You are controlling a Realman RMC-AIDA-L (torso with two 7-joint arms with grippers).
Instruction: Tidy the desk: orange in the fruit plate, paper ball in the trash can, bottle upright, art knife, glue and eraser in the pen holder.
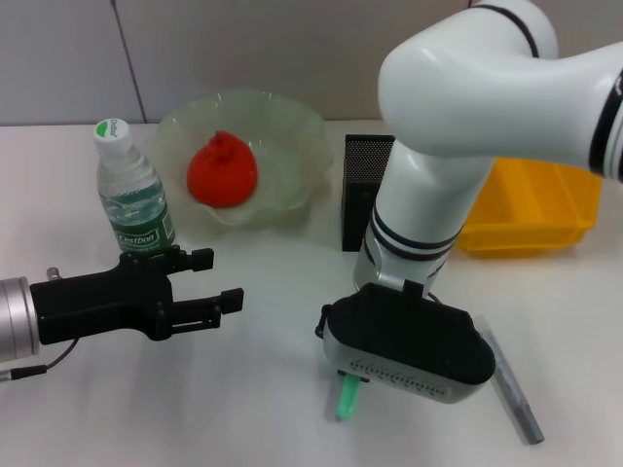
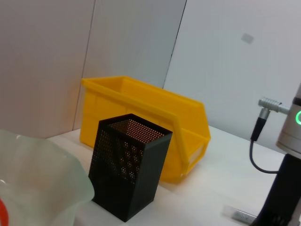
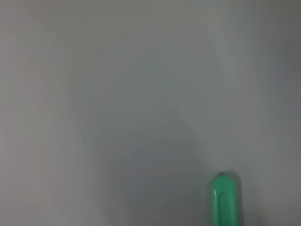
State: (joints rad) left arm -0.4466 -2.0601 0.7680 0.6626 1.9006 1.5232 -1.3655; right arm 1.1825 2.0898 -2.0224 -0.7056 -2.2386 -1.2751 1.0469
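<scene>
The bottle [image 1: 131, 185] stands upright at the left of the desk [image 1: 263, 389]. To its right, the orange [image 1: 222, 170] lies in the fruit plate [image 1: 297, 126]. My left gripper [image 1: 224, 277] hovers open and empty just in front of the bottle. My right gripper [image 1: 409, 352] is low over the desk's front, holding a green round-ended stick [image 1: 348, 397] [image 3: 225, 200], perhaps the glue. A slim grey art knife [image 1: 516, 391] lies to its right. The pen holder [image 1: 367, 190] [image 2: 129, 172] stands mid-desk. Paper ball and eraser are out of view.
The yellow trash can [image 1: 540, 204] [image 2: 146, 117] sits at the back right, beside the pen holder. My right arm's white forearm [image 1: 458, 107] arches over the pen holder and the trash can. The fruit plate's rim [image 2: 47, 174] is close to the pen holder.
</scene>
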